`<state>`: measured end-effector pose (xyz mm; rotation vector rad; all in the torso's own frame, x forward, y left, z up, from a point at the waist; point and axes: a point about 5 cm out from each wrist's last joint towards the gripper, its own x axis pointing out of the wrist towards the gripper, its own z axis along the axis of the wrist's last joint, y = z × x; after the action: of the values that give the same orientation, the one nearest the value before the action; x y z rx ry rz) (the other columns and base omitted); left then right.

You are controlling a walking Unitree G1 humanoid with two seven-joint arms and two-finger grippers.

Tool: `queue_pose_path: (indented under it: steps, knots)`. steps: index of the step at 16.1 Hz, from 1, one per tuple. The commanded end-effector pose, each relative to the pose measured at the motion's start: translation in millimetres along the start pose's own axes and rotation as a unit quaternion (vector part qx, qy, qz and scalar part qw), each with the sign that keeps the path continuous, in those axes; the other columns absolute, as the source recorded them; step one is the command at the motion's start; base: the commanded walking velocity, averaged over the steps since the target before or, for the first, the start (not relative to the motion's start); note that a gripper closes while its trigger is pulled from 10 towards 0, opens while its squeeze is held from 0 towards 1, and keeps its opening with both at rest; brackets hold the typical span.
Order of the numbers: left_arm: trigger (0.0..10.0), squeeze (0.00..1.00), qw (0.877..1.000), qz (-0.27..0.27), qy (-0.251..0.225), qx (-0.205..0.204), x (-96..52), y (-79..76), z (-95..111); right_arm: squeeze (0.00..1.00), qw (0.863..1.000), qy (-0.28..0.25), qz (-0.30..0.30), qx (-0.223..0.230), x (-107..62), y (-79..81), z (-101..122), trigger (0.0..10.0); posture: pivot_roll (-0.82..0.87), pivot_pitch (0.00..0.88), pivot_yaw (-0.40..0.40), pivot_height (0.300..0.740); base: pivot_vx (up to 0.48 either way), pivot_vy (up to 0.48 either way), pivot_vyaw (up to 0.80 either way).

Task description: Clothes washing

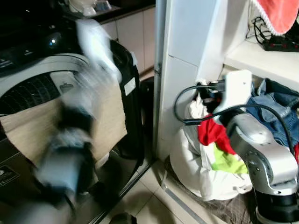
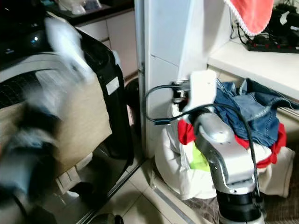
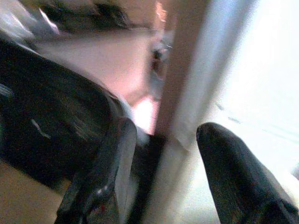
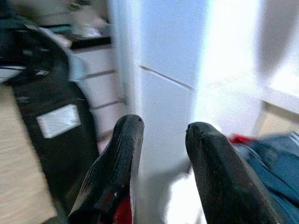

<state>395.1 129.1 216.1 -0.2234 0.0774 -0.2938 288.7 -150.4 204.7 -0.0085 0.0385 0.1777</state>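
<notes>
A top-loading washing machine [image 1: 28, 70] stands on the left, with a beige cloth [image 1: 110, 116] draped over its front. My left arm [image 1: 70, 140] is raised before it and badly blurred. The left gripper [image 3: 166, 128] is open and holds nothing, between the machine's dark side and a white pillar. On the right a heap of laundry lies on a low, dark brown covered stand: blue jeans [image 1: 280, 112], a red garment [image 1: 210, 133], a green piece [image 1: 226, 163] and white fabric [image 1: 196, 172]. My right arm [image 1: 261, 154] reaches over this heap. The right gripper [image 4: 164, 123] is open and empty to the left of the jeans [image 4: 275, 163].
A white pillar [image 1: 182, 60] separates the machine from the laundry corner. Above the heap, a white shelf [image 1: 261, 58] carries a power strip, and a pink towel [image 1: 280, 14] hangs over it. A narrow strip of tiled floor [image 1: 149, 200] runs between machine and heap.
</notes>
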Motion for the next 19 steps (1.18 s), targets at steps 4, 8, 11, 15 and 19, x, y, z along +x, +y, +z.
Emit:
queue_pose_path:
  steps: [4,8,11,15,19]
  knots:
    - [10.0,0.0,0.995,-0.087,0.033,0.026,-40.9,-36.0,-29.7,0.0,0.995,0.053,-0.082,-0.023,-3.7,-39.4,-22.3,10.0,-0.09,0.0,0.083,0.74,0.0,0.0,0.0]
    - [10.0,0.0,0.973,-0.141,0.017,0.183,-56.5,-43.6,-38.1,1.0,0.99,0.09,-0.102,-0.043,11.2,-79.6,-37.0,10.0,-0.09,0.0,0.075,0.74,0.0,0.0,0.0]
    - [10.0,0.0,0.959,-0.188,0.01,0.213,-61.7,-39.9,-32.9,1.0,0.986,0.102,-0.123,-0.048,28.5,-110.0,-39.1,10.0,-0.09,0.0,0.08,0.74,0.0,0.0,0.0]
    - [10.0,1.0,0.947,-0.25,0.032,0.197,-70.7,-45.3,-44.5,1.0,0.979,0.126,-0.154,-0.052,39.0,-149.3,-54.3,10.0,-0.09,0.0,0.097,0.74,0.0,0.0,0.0]
    - [10.0,1.0,0.932,-0.286,0.049,0.217,-76.5,-47.6,-51.4,1.0,0.976,0.14,-0.16,-0.038,43.9,-157.9,-58.1,10.0,-0.08,0.0,0.086,0.74,0.0,0.0,0.0]
